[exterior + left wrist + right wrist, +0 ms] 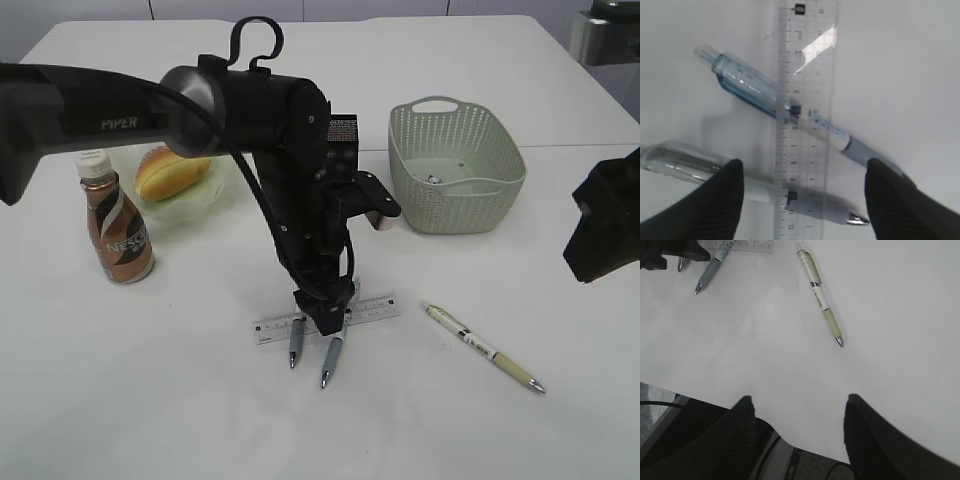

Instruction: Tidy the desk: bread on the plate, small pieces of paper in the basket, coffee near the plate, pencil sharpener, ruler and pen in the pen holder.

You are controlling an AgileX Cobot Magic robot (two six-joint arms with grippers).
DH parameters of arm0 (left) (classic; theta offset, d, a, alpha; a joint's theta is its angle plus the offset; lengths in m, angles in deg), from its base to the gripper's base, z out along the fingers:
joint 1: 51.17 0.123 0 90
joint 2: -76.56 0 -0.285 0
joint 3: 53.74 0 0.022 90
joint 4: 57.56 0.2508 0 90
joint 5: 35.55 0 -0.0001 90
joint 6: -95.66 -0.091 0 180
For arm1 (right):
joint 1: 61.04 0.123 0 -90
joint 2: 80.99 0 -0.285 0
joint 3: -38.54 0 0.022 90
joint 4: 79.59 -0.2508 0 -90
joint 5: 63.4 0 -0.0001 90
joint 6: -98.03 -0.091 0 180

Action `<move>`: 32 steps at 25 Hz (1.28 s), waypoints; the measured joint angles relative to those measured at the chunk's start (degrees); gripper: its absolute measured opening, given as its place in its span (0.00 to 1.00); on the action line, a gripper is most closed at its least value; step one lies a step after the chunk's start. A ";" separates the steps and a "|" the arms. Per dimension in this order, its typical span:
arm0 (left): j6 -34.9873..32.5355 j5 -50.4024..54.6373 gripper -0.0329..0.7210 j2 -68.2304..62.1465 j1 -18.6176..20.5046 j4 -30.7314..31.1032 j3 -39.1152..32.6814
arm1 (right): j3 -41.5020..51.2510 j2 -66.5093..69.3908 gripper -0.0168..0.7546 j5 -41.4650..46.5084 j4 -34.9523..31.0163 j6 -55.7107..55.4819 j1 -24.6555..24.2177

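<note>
- Down at the middle of the desk (pixel 200 420) we see our left gripper (pixel 322 318) lowered over the ruler (pixel 372 309); its jaws stand wide apart, one either side, gripping nothing.
- Under the clear ruler lie two pens (pixel 747 90), crossing it.
- Our right gripper (pixel 795 435) hangs open and empty over the desk's near edge.
- A yellow-green pen (pixel 484 348) lies apart to the right.
- Bread (pixel 172 171) sits on the plate (pixel 205 200), coffee (pixel 117 231) beside it, basket (pixel 455 165) behind.

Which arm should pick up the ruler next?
Left. Its pincer hangs open right over the ruler and the two pens under it; the right pincer sits back near the desk edge.
</note>
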 joint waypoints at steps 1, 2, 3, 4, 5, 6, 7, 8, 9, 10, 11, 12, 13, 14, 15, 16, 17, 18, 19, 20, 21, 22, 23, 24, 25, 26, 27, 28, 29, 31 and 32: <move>0.00 -0.27 0.77 -0.12 0.00 0.45 0.00 | 0.00 0.00 0.60 0.00 0.00 0.00 0.00; 0.00 -0.41 0.77 -0.27 0.00 1.00 0.00 | 0.00 0.00 0.60 0.00 0.00 0.00 0.00; 0.00 -0.65 0.77 -0.39 0.00 1.54 0.00 | 0.00 0.00 0.60 0.00 0.00 0.00 0.00; 0.00 -0.89 0.77 -0.61 0.00 1.83 0.00 | 0.00 0.00 0.60 0.00 0.00 0.00 0.00; 0.00 -1.17 0.77 -0.72 0.00 2.15 0.00 | 0.00 0.00 0.60 0.00 0.00 0.00 0.00; 0.00 -1.30 0.77 -0.70 0.00 2.50 0.00 | 0.00 0.00 0.60 0.00 0.00 0.00 0.00; 0.00 -1.43 0.77 -0.70 0.00 2.96 0.00 | 0.00 0.00 0.60 0.00 0.00 0.00 0.00; 0.00 -1.66 0.77 -0.70 0.00 3.07 0.00 | 0.00 0.00 0.60 0.00 0.00 0.00 0.00; -0.09 -1.78 0.77 -0.70 0.00 3.21 0.00 | 0.00 0.00 0.60 0.00 0.00 0.00 0.00; -0.09 -1.86 0.77 -0.70 0.00 3.31 0.00 | 0.00 0.00 0.60 0.00 0.00 0.00 0.00; -0.09 -2.01 0.77 -0.70 0.00 3.42 0.00 | 0.00 0.00 0.60 0.11 0.00 0.00 0.00; -0.09 -2.25 0.77 -0.70 0.00 3.42 0.00 | 0.00 0.00 0.60 0.11 0.00 0.00 0.00; -0.09 -2.30 0.77 -0.70 0.00 3.42 0.00 | 0.00 0.00 0.60 0.11 0.00 0.00 0.00; -0.09 -2.35 0.77 -0.70 0.00 3.42 0.00 | 0.00 0.00 0.60 0.11 0.00 0.00 0.00; -0.09 -2.35 0.77 -0.70 0.00 3.42 0.00 | 0.00 0.00 0.60 0.11 0.00 0.00 0.00; -0.09 -2.35 0.77 -0.70 0.00 3.42 0.00 | 0.00 0.00 0.60 0.11 0.00 0.00 0.00; -0.09 -2.35 0.77 -0.70 0.00 3.42 0.00 | 0.00 0.00 0.60 0.11 0.00 0.00 0.00; -0.09 -2.43 0.77 -0.75 0.00 3.42 0.00 | 0.00 0.00 0.60 0.11 0.00 0.00 0.00; -0.09 -2.43 0.77 -0.84 0.00 3.42 0.00 | 0.00 0.00 0.60 0.11 0.00 0.00 0.00; -0.09 -2.43 0.77 -0.99 0.00 3.42 0.00 | 0.00 0.00 0.60 0.11 0.00 0.00 0.00; -0.09 -2.43 0.77 -1.14 0.00 3.42 0.00 | 0.00 0.00 0.60 0.11 0.00 0.00 0.00; -0.09 -2.43 0.77 -1.41 0.00 3.42 0.00 | 0.00 0.00 0.60 0.11 0.00 0.00 0.00; -0.09 -2.43 0.77 -1.66 0.00 3.42 0.00 | 0.00 0.00 0.60 0.11 0.00 0.00 0.00; -0.09 -2.43 0.77 -1.77 0.00 3.51 0.09 | 0.00 0.00 0.60 0.11 0.00 0.00 0.00; -0.09 -2.43 0.77 -1.77 0.00 3.51 0.09 | 0.00 0.00 0.60 0.11 0.00 0.00 0.00; -0.09 -2.43 0.77 -1.77 0.00 3.51 0.09 | 0.00 0.00 0.60 0.11 0.00 0.00 0.00; -0.09 -2.43 0.77 -1.77 0.00 3.51 0.09 | 0.00 0.00 0.60 0.11 0.00 0.00 0.00; -0.09 -2.43 0.77 -1.77 0.00 3.51 0.09 | 0.00 0.00 0.60 0.11 0.00 0.00 0.00; -0.09 -2.43 0.77 -1.77 0.00 3.51 0.09 | 0.00 0.00 0.60 0.11 0.00 0.00 0.00; -0.09 -2.43 0.77 -1.77 0.00 3.51 0.09 | 0.00 0.00 0.60 0.11 0.00 0.00 0.00; -0.09 -2.43 0.77 -1.77 0.00 3.51 0.09 | 0.00 0.00 0.60 0.11 0.00 0.00 0.00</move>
